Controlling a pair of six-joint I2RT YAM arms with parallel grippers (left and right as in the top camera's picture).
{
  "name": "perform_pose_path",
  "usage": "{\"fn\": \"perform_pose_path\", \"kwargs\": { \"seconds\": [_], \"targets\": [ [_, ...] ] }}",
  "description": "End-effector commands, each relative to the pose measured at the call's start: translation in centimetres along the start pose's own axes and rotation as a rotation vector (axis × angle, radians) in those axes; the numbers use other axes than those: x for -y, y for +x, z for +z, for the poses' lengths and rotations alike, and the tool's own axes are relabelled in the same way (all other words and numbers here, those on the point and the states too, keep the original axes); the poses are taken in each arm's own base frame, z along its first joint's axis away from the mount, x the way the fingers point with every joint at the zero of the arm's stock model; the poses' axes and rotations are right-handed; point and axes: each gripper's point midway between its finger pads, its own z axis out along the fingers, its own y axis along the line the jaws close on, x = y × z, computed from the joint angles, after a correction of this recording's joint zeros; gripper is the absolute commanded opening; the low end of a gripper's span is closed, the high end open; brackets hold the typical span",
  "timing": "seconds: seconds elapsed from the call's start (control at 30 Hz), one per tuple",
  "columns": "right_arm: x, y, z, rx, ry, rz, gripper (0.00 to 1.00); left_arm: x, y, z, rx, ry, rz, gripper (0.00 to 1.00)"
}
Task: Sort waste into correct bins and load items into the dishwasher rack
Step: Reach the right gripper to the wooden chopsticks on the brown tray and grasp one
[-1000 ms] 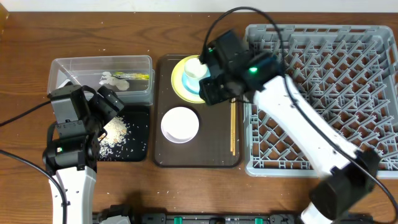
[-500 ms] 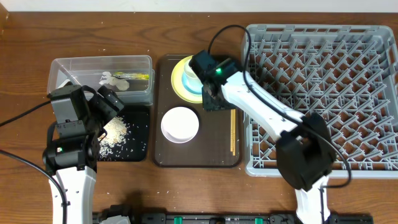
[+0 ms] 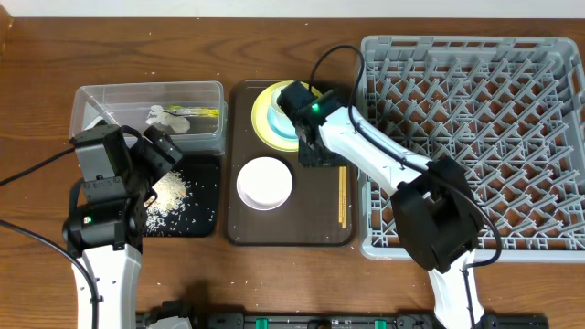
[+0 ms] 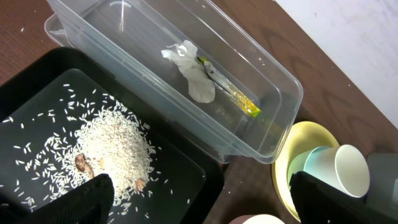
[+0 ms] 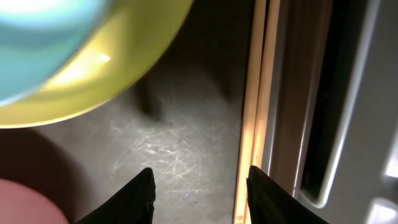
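The right gripper (image 5: 200, 186) hangs over the brown tray (image 5: 155, 137), jaws partly apart and empty, beside the chopsticks (image 5: 258, 93). The left gripper (image 4: 199, 202) gapes wide above the rice (image 4: 112, 146).

Dark brown serving tray (image 3: 315, 219) sits mid-desk, long side running front to back, rim raised. Up close, its floor shows fine pale scratches. Beneath it, the reddish-brown wood-grain desk (image 3: 37, 55).

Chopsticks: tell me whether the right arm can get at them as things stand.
Probably yes. The right hand hangs open just above the brown tray, and the chopsticks lie bare along its edge beside one fingertip, nothing on them.
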Motion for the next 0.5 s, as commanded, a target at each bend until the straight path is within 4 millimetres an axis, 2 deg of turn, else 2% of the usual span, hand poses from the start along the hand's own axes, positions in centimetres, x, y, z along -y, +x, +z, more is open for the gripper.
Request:
{"fn": "perform_pose_path", "kwargs": {
  "seconds": [0.0, 0.13, 0.3, 0.47],
  "targets": [
    [1.0, 0.6, 1.0, -0.007, 0.040, 0.023, 0.47, 0.2, -0.8, -0.4, 0.020, 0.002, -0.001, 0.93],
    [1.9, 0.7, 1.4, 0.001, 0.079, 0.021, 0.49, 0.2, -0.8, -0.4, 0.020, 0.002, -0.001, 0.93],
    [2.0, 1.4, 2.0, -0.024, 0.077, 0.020, 0.52, 0.2, -0.8, -0.4, 0.020, 0.002, -0.001, 0.93],
    [2.1, 2.6, 3.7, -0.053, 0.062, 0.029, 0.55, 0.2, -0.8, -0.4, 0.020, 0.002, -0.001, 0.93]
  ]
}}
